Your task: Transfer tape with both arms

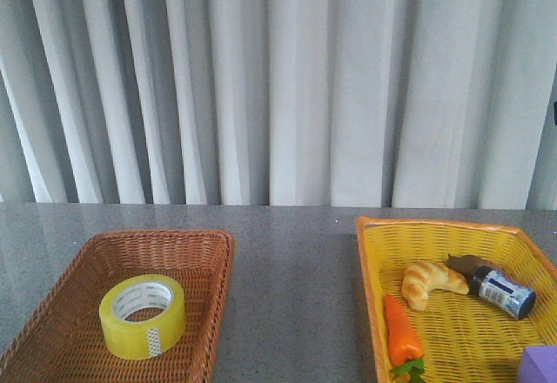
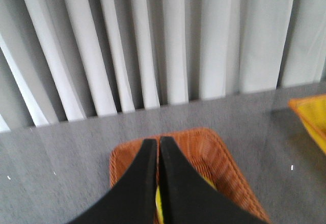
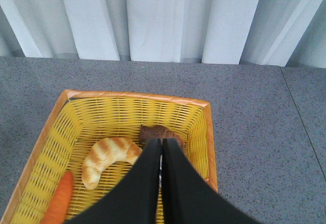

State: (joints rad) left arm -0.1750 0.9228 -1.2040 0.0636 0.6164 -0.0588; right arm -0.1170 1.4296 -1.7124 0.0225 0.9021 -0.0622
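The tape [image 1: 143, 315], a yellow-green roll with a white printed core, lies flat in the brown wicker basket [image 1: 213, 261] at the front left. Neither arm shows in the front view. In the left wrist view my left gripper [image 2: 158, 142] is shut and empty, held above the brown basket [image 2: 224, 158]; a sliver of the tape [image 2: 158, 206] shows between the fingers. In the right wrist view my right gripper [image 3: 161, 141] is shut and empty, above the yellow basket [image 3: 204, 127].
The yellow basket [image 1: 383, 252] at the right holds a croissant [image 1: 428, 282], a carrot [image 1: 402, 331], a brown piece [image 1: 461, 265] and a small bottle [image 1: 505, 292]. A purple block [image 1: 541, 366] sits at the lower right corner. A grey curtain hangs behind the table.
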